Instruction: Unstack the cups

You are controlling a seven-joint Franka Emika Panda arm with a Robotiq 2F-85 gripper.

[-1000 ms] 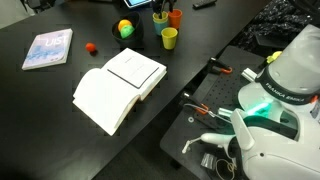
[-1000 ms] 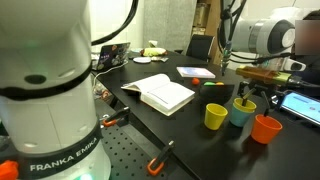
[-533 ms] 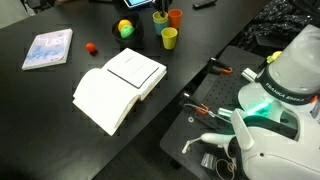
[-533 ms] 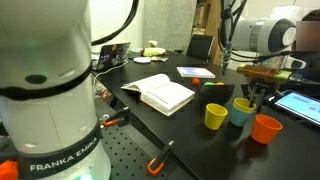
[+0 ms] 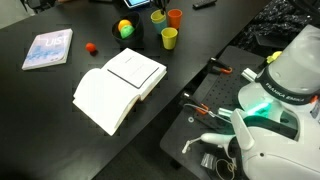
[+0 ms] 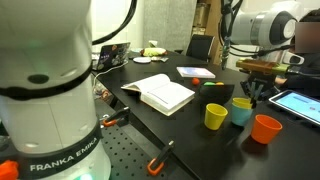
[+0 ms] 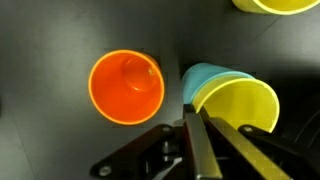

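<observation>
Three cups stand apart on the black table. In the wrist view the orange cup (image 7: 127, 87) is on the left and a lime-green cup (image 7: 275, 4) is at the top right. A blue cup (image 7: 203, 78) holds a second lime-green cup (image 7: 240, 105) nested in it. My gripper (image 7: 194, 108) is shut on the near rim of that nested cup. In an exterior view the gripper (image 6: 252, 97) hangs over the blue cup (image 6: 241, 112), between the lone lime-green cup (image 6: 216, 116) and the orange cup (image 6: 266, 128).
An open white book (image 5: 120, 85) lies mid-table, with a black bowl holding an orange ball (image 5: 125, 28) and a green ball and a small red object (image 5: 91, 47) beyond it and a thin booklet (image 5: 48, 48) to the left. A tablet (image 6: 300, 102) lies close beside the cups. Orange-handled tools (image 6: 160, 160) lie near the robot base.
The jaws have closed from wide open onto the nested cup's rim. The arm's wrist sits slightly higher. The cups stand where they were.
</observation>
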